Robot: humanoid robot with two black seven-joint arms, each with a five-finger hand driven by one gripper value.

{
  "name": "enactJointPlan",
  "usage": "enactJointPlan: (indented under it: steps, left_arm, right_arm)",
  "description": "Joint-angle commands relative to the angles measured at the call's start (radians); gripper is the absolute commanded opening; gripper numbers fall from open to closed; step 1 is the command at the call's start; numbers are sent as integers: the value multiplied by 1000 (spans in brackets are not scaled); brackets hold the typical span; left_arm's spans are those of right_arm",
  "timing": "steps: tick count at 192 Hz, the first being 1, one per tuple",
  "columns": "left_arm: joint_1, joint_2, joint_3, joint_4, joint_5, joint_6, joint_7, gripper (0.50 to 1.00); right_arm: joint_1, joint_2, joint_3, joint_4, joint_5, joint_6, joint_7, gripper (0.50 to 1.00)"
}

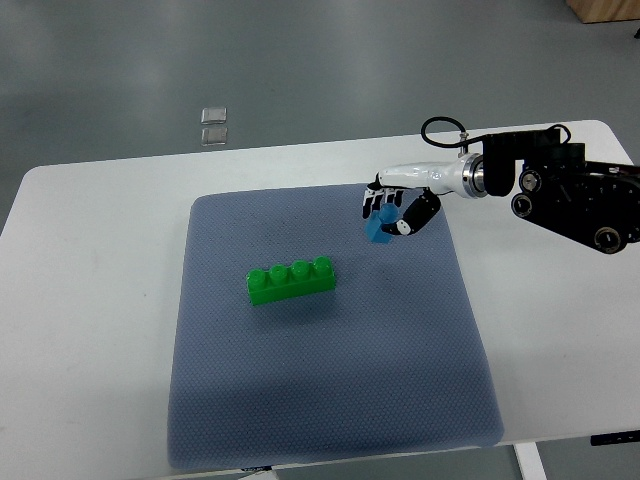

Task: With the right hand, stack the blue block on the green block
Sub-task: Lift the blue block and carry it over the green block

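We see a white counter (90,300) carrying a blue-grey mat (330,400) that covers most of its middle. No containers in sight; everything lies or hangs in the open.

The green block (291,280), four studs in a row, sits on the mat a little left of its centre, long axis running roughly 8 to 2 o'clock, studs up. Nothing touches it.

The right hand (392,210) enters from the right edge on a black-and-white arm and sits over the mat's upper right part, at about 2 o'clock from the green block and well apart from it. Its fingers (420,213) are curled around the blue block (379,226), which shows below the palm between the dark fingertips. We cannot tell whether the blue block rests on the mat or is lifted clear.

Two small clear squares (214,125) lie on the grey floor beyond the counter's far edge, at 12 o'clock from the mat's left corner.
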Motion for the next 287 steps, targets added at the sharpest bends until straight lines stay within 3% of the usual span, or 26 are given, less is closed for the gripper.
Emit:
enactJointPlan:
  steps: [1, 72, 143, 183, 242, 287]
  left_arm:
    - [-1, 0, 0, 0, 0, 0, 0, 1000]
    - [-1, 0, 0, 3, 0, 0, 0, 1000]
    - [-1, 0, 1, 1, 0, 0, 0, 1000]
    - [-1, 0, 0, 3, 0, 0, 0, 1000]
    - [-1, 0, 0, 1, 0, 0, 0, 1000]
    - [1, 0, 1, 3, 0, 0, 0, 1000]
  right_arm:
    - [45, 2, -3, 16, 11, 18, -3, 609]
    - [155, 8, -96, 140, 58, 40, -3, 605]
    - [198, 102, -149, 147, 112, 24, -40, 605]
    - [195, 168, -179, 133, 151, -40, -99, 607]
    - [186, 183, -201, 130, 152, -71, -187, 611]
    - [184, 192, -204, 130, 172, -77, -216, 613]
